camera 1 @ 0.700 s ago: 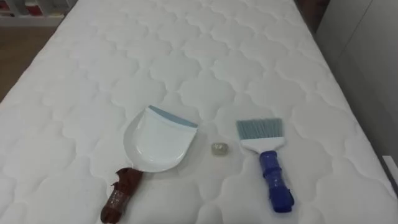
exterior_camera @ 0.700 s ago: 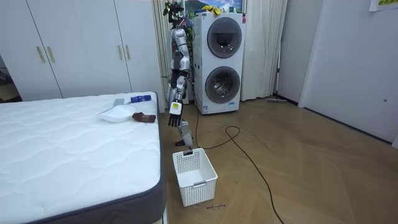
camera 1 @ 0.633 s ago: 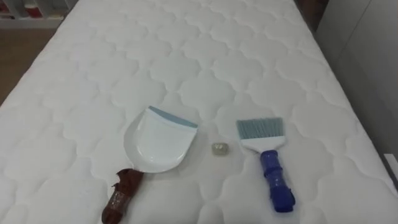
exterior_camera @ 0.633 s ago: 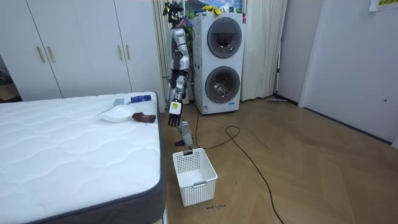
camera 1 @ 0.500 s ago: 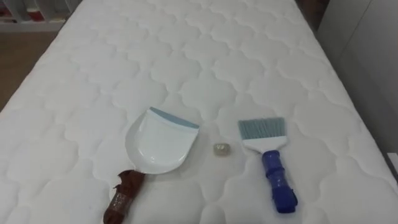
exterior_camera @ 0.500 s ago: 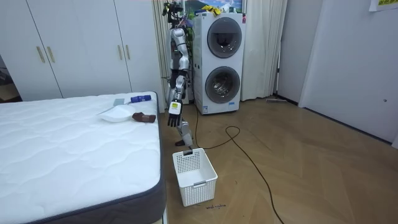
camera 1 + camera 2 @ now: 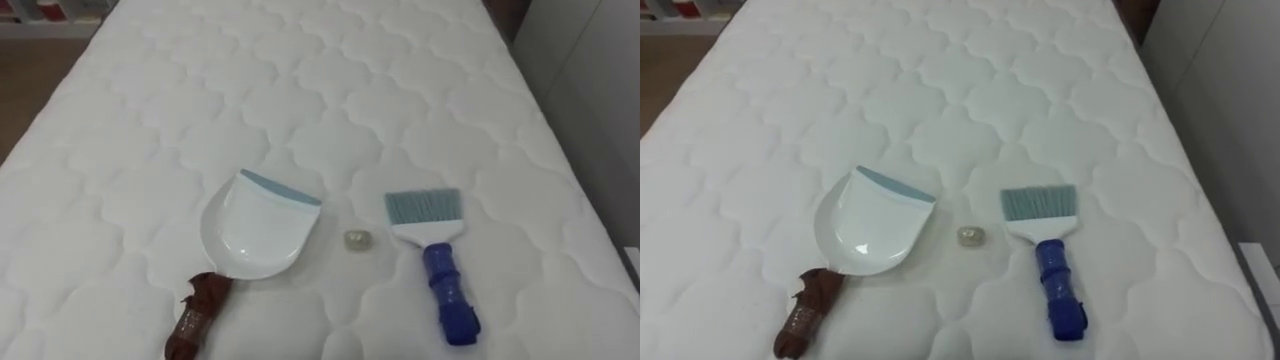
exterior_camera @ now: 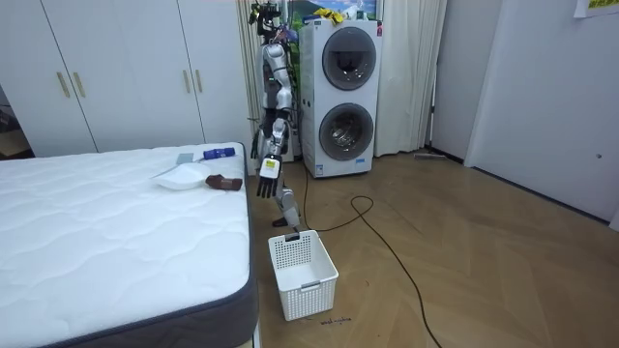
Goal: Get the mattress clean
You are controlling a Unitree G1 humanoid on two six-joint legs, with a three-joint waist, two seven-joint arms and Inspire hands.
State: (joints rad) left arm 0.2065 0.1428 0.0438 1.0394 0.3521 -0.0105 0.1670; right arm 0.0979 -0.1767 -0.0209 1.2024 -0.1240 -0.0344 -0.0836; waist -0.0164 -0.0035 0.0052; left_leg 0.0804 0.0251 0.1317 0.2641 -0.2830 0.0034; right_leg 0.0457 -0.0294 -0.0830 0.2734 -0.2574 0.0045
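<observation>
no tool is taken yet: the crumb (image 7: 354, 240) lies on the bed (image 7: 300, 80) between dustpan (image 7: 255, 235) and brush (image 7: 435, 260), the left hand (image 8: 268, 174) hangs low beside the bed, its fingers (image 8: 265, 189) i cannot tell; next, i think, grasp both handles.

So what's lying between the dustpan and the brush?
A small crumpled scrap, alone on the bare mattress, touching neither dustpan nor brush; both eye views show it.

Mattress (image 7: 300, 90) is matt quilted white cloth, dustpan (image 7: 255, 235) smooth glossy white plastic, brush (image 7: 440, 270) glossy blue plastic with fine bristles, basket (image 8: 303, 271) white plastic, floor (image 8: 464, 261) polished wood.
</observation>
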